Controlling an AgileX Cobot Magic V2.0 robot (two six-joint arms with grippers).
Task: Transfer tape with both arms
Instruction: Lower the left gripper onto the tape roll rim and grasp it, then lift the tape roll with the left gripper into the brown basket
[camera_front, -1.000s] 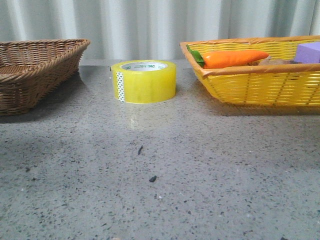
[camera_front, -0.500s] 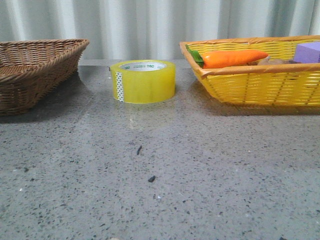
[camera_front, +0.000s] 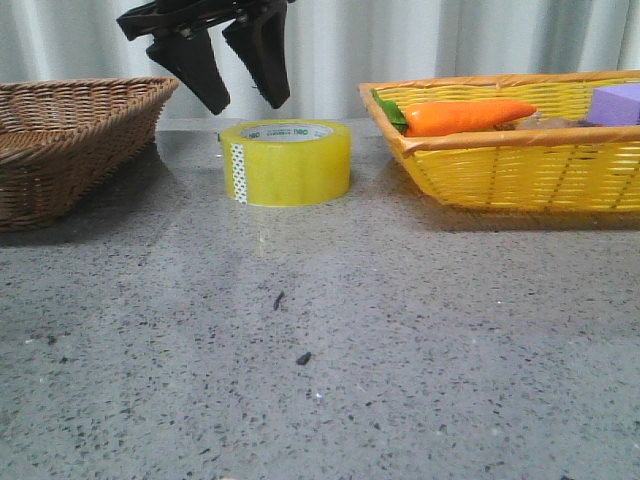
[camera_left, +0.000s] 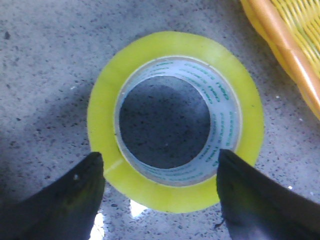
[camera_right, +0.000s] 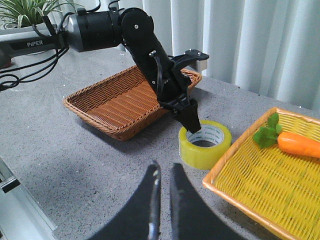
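Yellow and glossy, the tape (camera_front: 287, 162) lies flat on the speckled grey tabletop (camera_front: 330, 340), between the brown wicker basket (camera_front: 70, 140) and the yellow basket (camera_front: 520, 150) that holds the orange carrot (camera_front: 470, 116) and a purple block (camera_front: 615, 103). The left gripper (camera_front: 238, 75) hangs just above the roll, jaws spread wide and touching nothing; in its wrist view the fingers (camera_left: 65, 200) sit over the roll's yellow band. The right gripper (camera_right: 162, 200) is well apart from the tape, its jaws nearly together with only a narrow slit between them, holding nothing.
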